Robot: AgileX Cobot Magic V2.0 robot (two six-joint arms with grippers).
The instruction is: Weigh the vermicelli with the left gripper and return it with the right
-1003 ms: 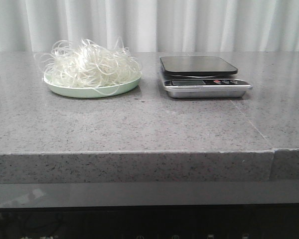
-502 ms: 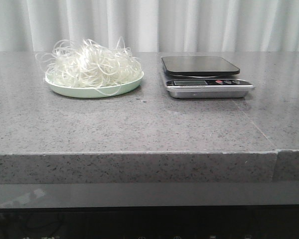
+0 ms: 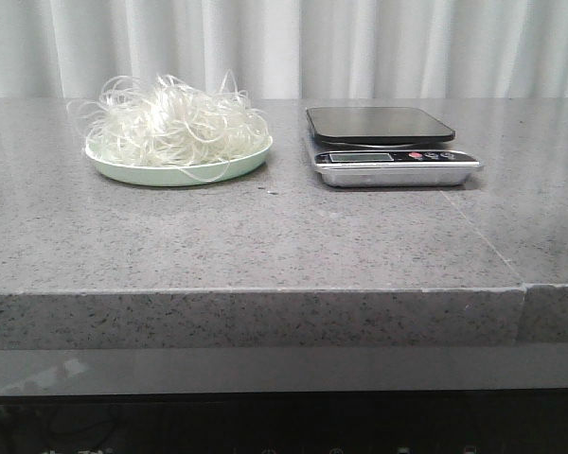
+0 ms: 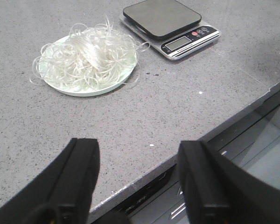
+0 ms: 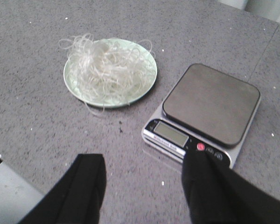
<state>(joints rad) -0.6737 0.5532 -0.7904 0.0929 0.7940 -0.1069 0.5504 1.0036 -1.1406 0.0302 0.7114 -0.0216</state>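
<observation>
The vermicelli (image 3: 175,123), a fluffy tangle of whitish strands, lies on a pale green plate (image 3: 123,172) at the back left of the grey counter. It also shows in the left wrist view (image 4: 86,53) and in the right wrist view (image 5: 107,65). A steel kitchen scale (image 3: 383,142) with a dark platform stands to its right, with nothing on the platform. My left gripper (image 4: 137,163) is open and empty above the counter's front edge. My right gripper (image 5: 142,179) is open and empty, above the counter in front of the scale (image 5: 205,112). Neither gripper shows in the front view.
The grey speckled counter (image 3: 265,236) has a seam running toward its right front (image 3: 483,241). White curtains (image 3: 360,47) hang behind it. Below its front edge is a dark glass panel (image 3: 265,378).
The front view has shifted slightly: plate and scale sit a few pixels further right than a second ago. Nothing on the counter has been handled.
</observation>
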